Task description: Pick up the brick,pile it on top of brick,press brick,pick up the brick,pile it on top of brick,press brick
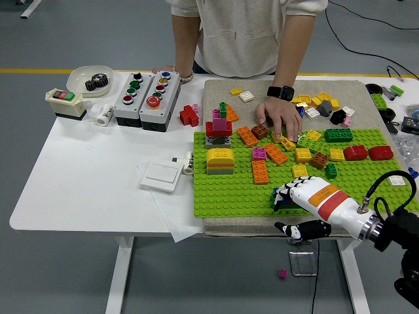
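Observation:
My right hand [288, 196], white with an orange band, lies over the near edge of the green baseplate [229, 190]. Its fingers [283, 192] are curled down onto a small dark blue and green brick [277, 200] on the plate. The thumb [298, 229] is spread well away, past the plate's near edge, so the brick is covered rather than gripped. A yellow brick stack [220, 160] and a red, pink and green stack [218, 127] stand at the plate's left. My left arm is out of sight.
A person stands at the far side, one hand [280, 120] resting on loose bricks at the plate's far edge. Orange, yellow, brown, red and green bricks lie across the plate's right half. Button boxes [145, 95], a white switch [161, 175] and a gear dish [90, 80] sit to the left.

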